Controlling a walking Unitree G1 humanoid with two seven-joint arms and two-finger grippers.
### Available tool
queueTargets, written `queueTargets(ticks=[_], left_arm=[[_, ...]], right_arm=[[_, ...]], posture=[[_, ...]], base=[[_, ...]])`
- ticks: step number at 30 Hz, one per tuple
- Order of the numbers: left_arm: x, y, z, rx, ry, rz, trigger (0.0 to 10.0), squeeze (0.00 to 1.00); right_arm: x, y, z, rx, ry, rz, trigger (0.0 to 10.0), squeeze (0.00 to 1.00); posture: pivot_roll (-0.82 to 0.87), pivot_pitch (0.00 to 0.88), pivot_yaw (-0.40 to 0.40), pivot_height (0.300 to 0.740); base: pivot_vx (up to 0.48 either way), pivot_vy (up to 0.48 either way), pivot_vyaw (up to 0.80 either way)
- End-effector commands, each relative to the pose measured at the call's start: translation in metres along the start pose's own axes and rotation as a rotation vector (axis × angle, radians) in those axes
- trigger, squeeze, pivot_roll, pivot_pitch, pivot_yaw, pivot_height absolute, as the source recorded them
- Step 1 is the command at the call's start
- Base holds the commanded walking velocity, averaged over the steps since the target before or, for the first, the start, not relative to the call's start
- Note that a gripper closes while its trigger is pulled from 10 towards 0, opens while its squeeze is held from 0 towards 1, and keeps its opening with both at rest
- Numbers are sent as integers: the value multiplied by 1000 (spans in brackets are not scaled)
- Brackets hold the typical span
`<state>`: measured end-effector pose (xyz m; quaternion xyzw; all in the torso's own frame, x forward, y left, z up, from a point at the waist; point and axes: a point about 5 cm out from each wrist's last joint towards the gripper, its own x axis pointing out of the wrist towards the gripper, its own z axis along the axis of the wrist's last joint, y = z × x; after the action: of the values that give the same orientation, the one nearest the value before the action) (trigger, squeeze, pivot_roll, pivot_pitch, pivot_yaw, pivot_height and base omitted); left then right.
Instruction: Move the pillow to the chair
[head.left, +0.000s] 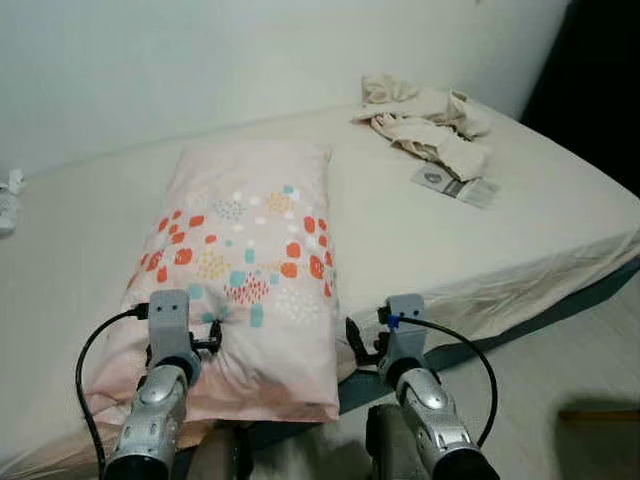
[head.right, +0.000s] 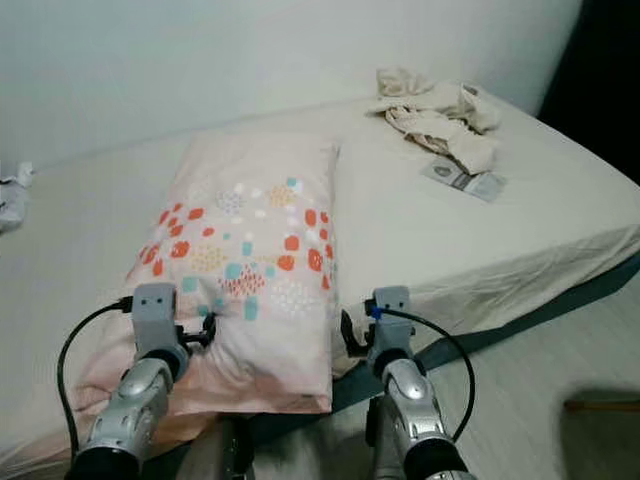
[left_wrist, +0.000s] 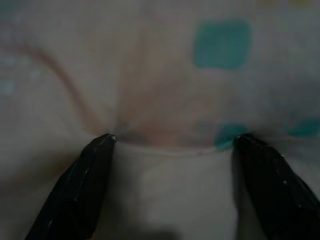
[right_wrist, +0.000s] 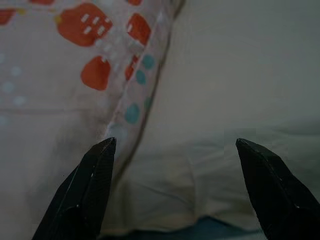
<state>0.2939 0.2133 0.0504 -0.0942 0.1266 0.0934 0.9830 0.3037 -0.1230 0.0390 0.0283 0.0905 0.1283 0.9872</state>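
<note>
Left eye view first: the big bed (head.left: 560, 220) takes up most of the room in front of the robot, with its pale sheet hanging over the near edge. Only a wooden edge, likely the chair's, can be seen at the lower right, so the pillow will have to be carried there.

Next biggest is the pillow (head.left: 245, 270). It is pink with red and blue-green spots. It lies flat on the bed, the long way, with its near end at the bed's edge right by the robot. That makes it easy to reach.

At the far corner lies a heap of cream clothes (head.left: 430, 125), with a small flat packet (head.left: 455, 185) just beside it. Both are well apart from the pillow.

Now the two arms. The left gripper (left_wrist: 172, 142) is spread wide, and its fingertips (left_wrist: 102, 145) press into the soft pillow near its near end. It looks ready to pinch a fold. The right gripper (right_wrist: 175, 150) is spread wide too and holds nothing. It sits at the pillow's right edge, one finger by the seam, the other over the sheet. I think both are placed to grab the pillow from both sides.
</note>
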Motion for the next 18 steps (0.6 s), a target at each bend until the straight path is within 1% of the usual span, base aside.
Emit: queueTargets(ticks=[1,2,3,4,5,7,8,9,10,11,12,14,15,18], left_arm=[[1,33,13,-141,-31,107,10000,0],[2,37,15,-164,-38,123,10000,0],[3,50,19,-167,-32,161,10000,0],[3,50,19,-167,-32,161,10000,0],[4,63,22,-143,-9,191,10000,0],[4,81,27,-118,11,232,10000,0],[4,81,27,-118,11,232,10000,0],[2,89,28,-119,24,249,10000,0],[0,98,26,-122,38,276,10000,616],[-3,107,24,-150,53,302,10000,1000],[-5,114,22,-184,72,327,10000,1000],[-9,124,18,-230,89,360,10000,1000],[-9,124,18,-230,89,360,10000,1000],[-16,135,12,-265,116,392,10000,1000]], right_arm=[[1,7,3,-2,-10,39,10000,0],[2,7,3,-3,-12,41,10000,0],[2,7,5,-2,-16,40,10000,0],[2,7,5,-2,-16,40,10000,0],[2,6,6,3,-20,35,10000,0],[3,4,7,14,-25,28,10000,0],[3,4,7,14,-25,28,10000,0],[3,3,8,18,-24,25,10000,0],[3,2,7,20,-21,23,10000,0],[3,1,7,22,-19,20,10000,0],[3,0,7,23,-18,18,10000,0],[3,-2,8,26,-17,12,10000,0],[3,-2,8,26,-17,12,10000,0],[3,-4,9,34,-20,-1,10000,0]], posture=[[-64,124,21,590],[-64,124,21,590],[-66,127,21,590],[-66,127,21,590],[-64,129,18,590],[-62,130,18,590],[-62,130,18,590],[-59,133,18,590],[-58,135,19,590],[-58,135,19,590],[-58,135,19,590],[-58,136,24,590],[-58,136,24,590],[-56,135,22,590]], base=[[0,0,0],[0,0,0],[0,0,0],[0,0,0],[0,0,0],[0,0,0],[0,0,0],[0,0,0],[0,0,0],[0,0,0],[0,0,0],[0,0,0],[0,0,0],[0,0,0]])
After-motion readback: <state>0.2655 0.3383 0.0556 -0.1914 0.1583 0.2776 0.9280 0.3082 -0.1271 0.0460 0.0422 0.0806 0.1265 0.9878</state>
